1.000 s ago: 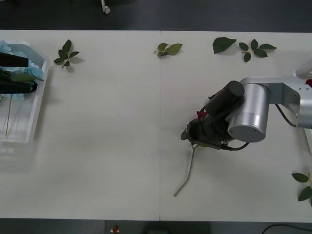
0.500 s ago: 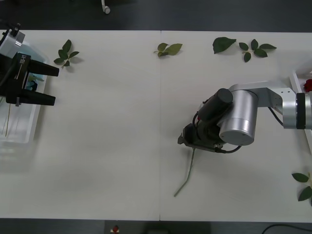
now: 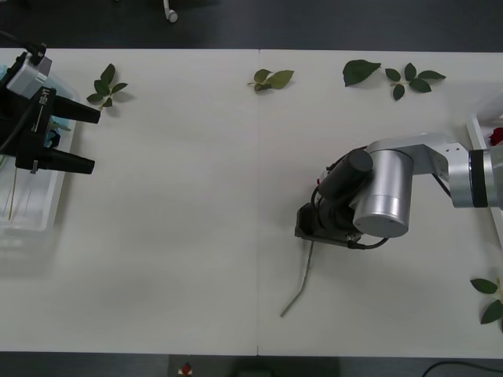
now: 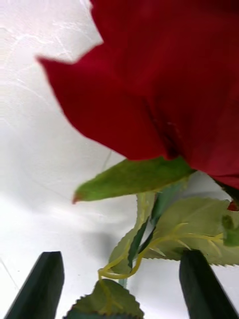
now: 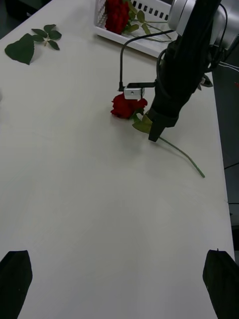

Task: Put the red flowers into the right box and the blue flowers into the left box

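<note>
A red flower (image 5: 127, 105) lies on the white table with its green stem (image 3: 302, 279) trailing toward the front edge. My right gripper (image 3: 312, 228) is down over it and open. In the right wrist view its black fingers (image 4: 45, 284) straddle the leaves under the bloom (image 4: 164, 75). More red flowers (image 5: 117, 12) lie in the right box (image 5: 149, 47), a white slotted basket at the table's right edge (image 3: 474, 126). My left gripper (image 3: 82, 139) hovers open and holds nothing at the inner edge of the left box (image 3: 31, 216), where blue flowers (image 3: 55, 128) lie.
Loose green leaf sprigs lie along the far edge: one at the left (image 3: 106, 85), one in the middle (image 3: 271, 78), a group at the right (image 3: 393, 76). More leaves (image 3: 489, 298) lie near the front right corner.
My left gripper has moved across to the inner edge of the left box, leaving the blue flowers there, and its fingers are still spread. The right arm has shifted slightly left and settled over the rose.
</note>
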`<state>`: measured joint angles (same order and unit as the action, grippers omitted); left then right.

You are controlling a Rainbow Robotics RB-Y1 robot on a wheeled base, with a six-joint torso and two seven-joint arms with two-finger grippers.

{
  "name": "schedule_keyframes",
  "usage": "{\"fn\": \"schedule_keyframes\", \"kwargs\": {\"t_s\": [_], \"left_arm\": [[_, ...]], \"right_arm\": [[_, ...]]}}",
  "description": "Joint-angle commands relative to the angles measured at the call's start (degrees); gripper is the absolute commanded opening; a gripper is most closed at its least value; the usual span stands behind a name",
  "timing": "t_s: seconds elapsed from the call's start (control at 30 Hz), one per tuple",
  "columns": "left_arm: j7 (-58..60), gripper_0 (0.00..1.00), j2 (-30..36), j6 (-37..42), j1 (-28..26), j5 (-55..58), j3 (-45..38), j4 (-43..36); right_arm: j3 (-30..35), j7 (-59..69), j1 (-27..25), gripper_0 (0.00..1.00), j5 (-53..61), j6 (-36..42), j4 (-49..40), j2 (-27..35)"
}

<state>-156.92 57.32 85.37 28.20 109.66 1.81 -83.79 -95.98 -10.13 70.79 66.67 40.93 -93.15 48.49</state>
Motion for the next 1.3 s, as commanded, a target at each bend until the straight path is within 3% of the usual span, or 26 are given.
{"fn": "schedule_keyframes", "kwargs": {"t_s": [0.03,0.47,0.73,0.87,1.03,1.3], "left_arm": [[1.92,1.0,2.71,-0.47,1.24,-0.85,-1.2,-1.2],[1.92,1.0,2.71,-0.47,1.24,-0.85,-1.2,-1.2],[1.92,1.0,2.71,-0.47,1.24,-0.85,-1.2,-1.2],[1.92,1.0,2.71,-0.47,1.24,-0.85,-1.2,-1.2],[1.92,1.0,2.71,-0.47,1.24,-0.85,-1.2,-1.2],[1.92,1.0,2.71,-0.47,1.24,-0.85,-1.2,-1.2]], "right_arm": [[0.79,-1.12,1.28,0.64,0.22,-0.24,0.16,-0.85],[0.36,-2.52,1.37,0.68,0.92,-0.41,0.68,-0.85],[-3.78,-3.05,3.04,0.67,0.83,-3.75,1.04,-0.85],[-4.04,-3.23,3.04,0.47,0.66,-4.46,1.3,-0.85],[-4.13,-3.49,3.04,0.11,0.57,-4.28,1.65,-1.03],[-4.22,-4.19,3.04,0.0,0.66,-4.28,2.79,-2.08]]}}
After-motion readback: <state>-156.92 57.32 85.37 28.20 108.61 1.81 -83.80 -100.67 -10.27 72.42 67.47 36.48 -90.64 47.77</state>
